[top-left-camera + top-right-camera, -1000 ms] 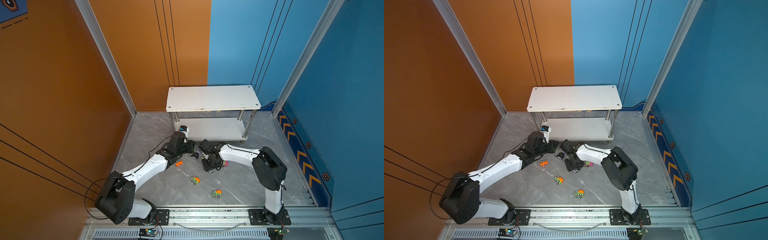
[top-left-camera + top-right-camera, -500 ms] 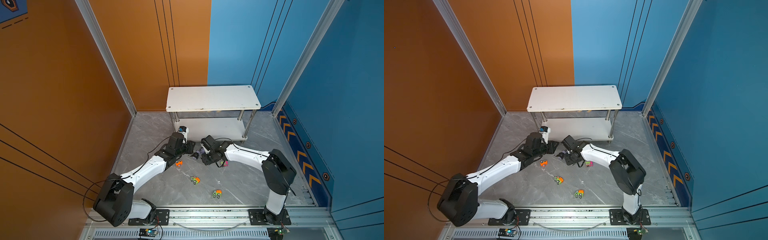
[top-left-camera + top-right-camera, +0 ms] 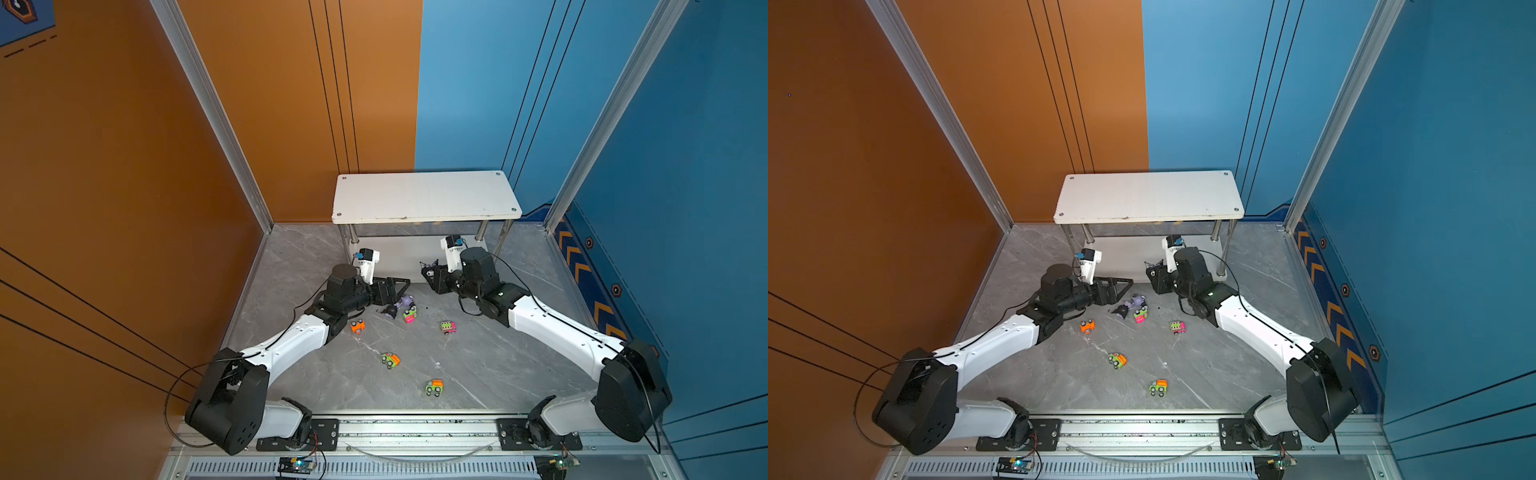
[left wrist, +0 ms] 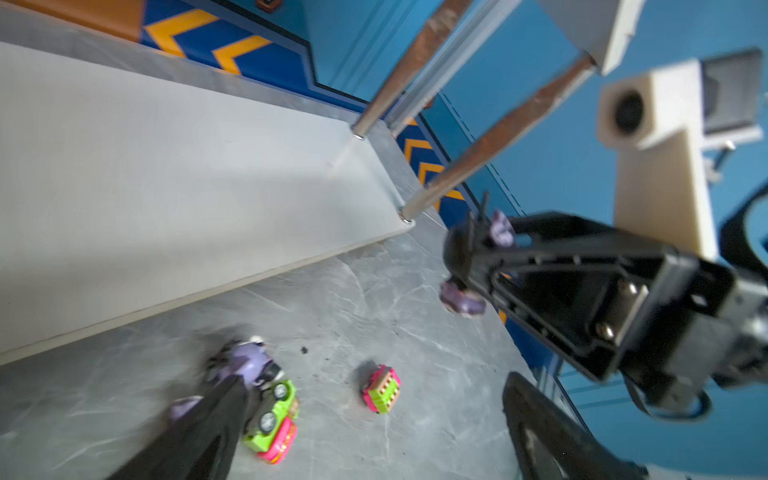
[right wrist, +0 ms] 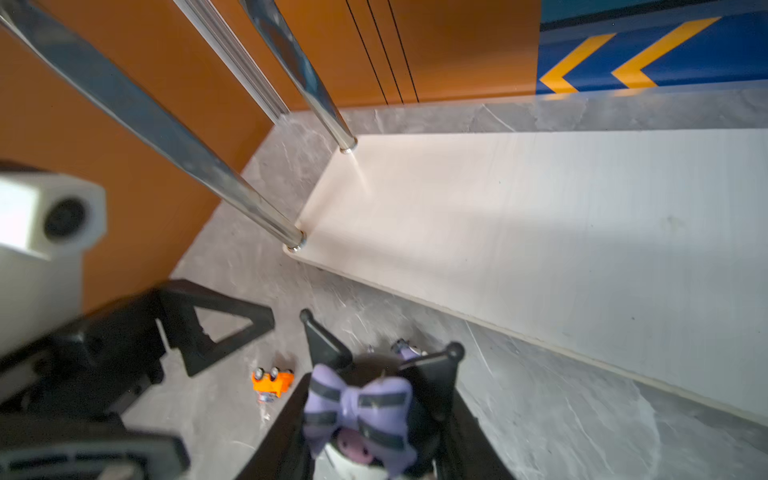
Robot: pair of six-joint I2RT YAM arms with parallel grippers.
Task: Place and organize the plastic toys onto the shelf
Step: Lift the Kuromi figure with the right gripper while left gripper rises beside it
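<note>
In both top views the shelf is seen at the back of the floor, its top board bare. The right gripper is poised just before the lower board's front edge. The left gripper is placed beside it, over two figurines and a green-and-pink car. An orange car, a pink car and two green cars are scattered nearer the arms' bases.

In the left wrist view, the left jaws are spread wide with nothing between them. One finger is blurred against the two figurines. Opposite, the held figurine is seen in the right jaws.

In the right wrist view, the held figurine is clamped between partly closed jaws, bow outward. The lower board lies just ahead of the fingertips and to one side, its long edge running across the approach. The right arm is judged nearer, and the open left gripper is coming to meet it at the held figurine.
</note>
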